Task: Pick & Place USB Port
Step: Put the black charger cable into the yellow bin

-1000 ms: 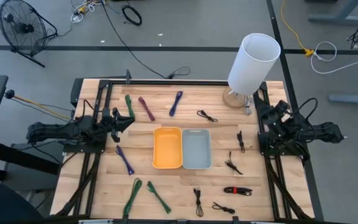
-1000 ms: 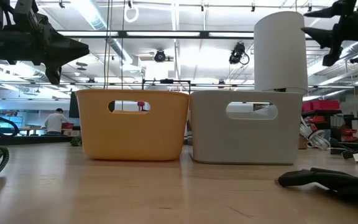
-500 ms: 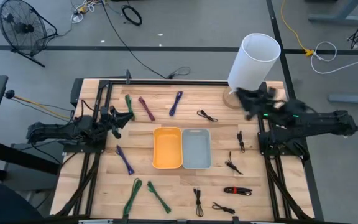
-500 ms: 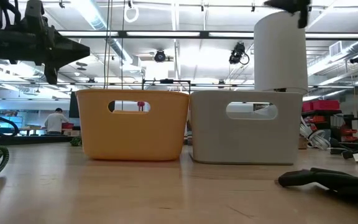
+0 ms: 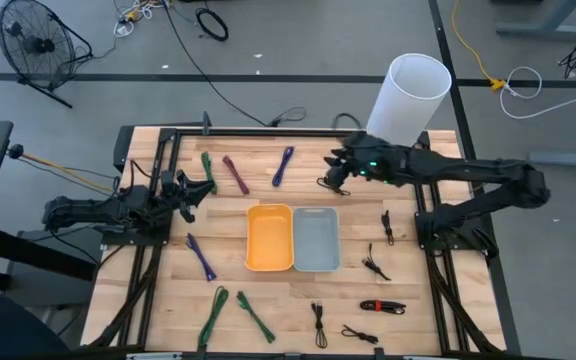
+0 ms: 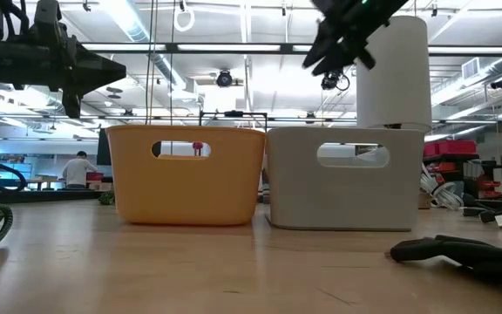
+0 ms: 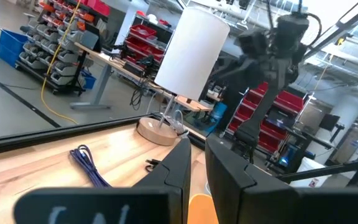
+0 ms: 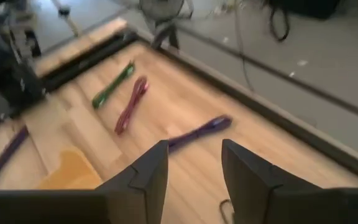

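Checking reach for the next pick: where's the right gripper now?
High view: the right gripper hangs over the table's far right-centre, above a black cable, beside the white cylinder, jaws open.

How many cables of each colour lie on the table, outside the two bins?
Green cables: 3
Purple cables: 2
Maroon cable: 1
Black cables: 6, one of them with a red band
Total: 12

No text, label or number can be read anywhere here. The bins, cables and lamp carry no legible marking.
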### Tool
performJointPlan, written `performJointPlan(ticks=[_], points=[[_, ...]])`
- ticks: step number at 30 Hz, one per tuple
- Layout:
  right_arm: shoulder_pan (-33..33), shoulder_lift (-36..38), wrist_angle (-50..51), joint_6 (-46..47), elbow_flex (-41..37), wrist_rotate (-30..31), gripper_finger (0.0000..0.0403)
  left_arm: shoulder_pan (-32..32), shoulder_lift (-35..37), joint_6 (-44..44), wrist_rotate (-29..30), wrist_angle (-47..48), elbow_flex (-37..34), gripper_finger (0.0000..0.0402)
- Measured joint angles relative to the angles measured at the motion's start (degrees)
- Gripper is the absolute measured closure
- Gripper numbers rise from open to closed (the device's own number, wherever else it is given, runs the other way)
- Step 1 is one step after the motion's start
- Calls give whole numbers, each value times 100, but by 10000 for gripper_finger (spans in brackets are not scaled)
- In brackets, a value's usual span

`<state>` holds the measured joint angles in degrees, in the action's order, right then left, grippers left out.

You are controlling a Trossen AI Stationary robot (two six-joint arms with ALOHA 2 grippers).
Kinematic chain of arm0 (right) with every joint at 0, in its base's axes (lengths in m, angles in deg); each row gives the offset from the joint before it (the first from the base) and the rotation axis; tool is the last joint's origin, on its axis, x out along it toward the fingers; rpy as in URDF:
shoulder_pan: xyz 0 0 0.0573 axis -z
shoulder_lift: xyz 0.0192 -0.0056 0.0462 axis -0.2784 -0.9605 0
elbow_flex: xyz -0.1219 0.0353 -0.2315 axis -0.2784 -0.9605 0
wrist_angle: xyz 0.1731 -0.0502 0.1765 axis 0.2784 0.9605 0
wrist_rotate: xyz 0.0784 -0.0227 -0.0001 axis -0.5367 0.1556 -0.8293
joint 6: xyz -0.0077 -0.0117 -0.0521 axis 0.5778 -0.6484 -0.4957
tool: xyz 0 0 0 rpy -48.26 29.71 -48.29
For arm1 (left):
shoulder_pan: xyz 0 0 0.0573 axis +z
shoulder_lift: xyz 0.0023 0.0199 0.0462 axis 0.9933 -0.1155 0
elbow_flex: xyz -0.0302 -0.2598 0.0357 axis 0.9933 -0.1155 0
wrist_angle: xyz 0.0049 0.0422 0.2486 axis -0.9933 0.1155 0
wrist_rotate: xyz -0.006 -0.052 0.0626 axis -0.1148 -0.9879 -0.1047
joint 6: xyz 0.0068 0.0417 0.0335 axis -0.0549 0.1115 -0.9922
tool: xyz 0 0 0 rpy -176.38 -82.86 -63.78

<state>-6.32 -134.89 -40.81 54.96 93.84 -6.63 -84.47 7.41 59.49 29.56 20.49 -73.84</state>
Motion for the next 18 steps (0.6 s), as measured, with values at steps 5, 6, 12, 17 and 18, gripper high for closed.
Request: performJointPlan(ticks=[5, 6, 12, 17, 18], points=[[248, -476, 243, -126, 101, -245, 250, 2, 0, 4, -323, -11, 0, 351], [303, -546, 377, -135, 101, -250, 250, 2, 0, 2, -416, -11, 0, 351], [722, -951, 1361, 191, 101, -773, 241, 2, 0, 6, -733, -111, 0, 351], [778, -1410, 1639, -97, 99, -827, 231, 2, 0, -40, -734, -185, 0, 351], [776, -1484, 1619, -93, 99, -842, 228, 2, 0, -45, -734, -201, 0, 351]])
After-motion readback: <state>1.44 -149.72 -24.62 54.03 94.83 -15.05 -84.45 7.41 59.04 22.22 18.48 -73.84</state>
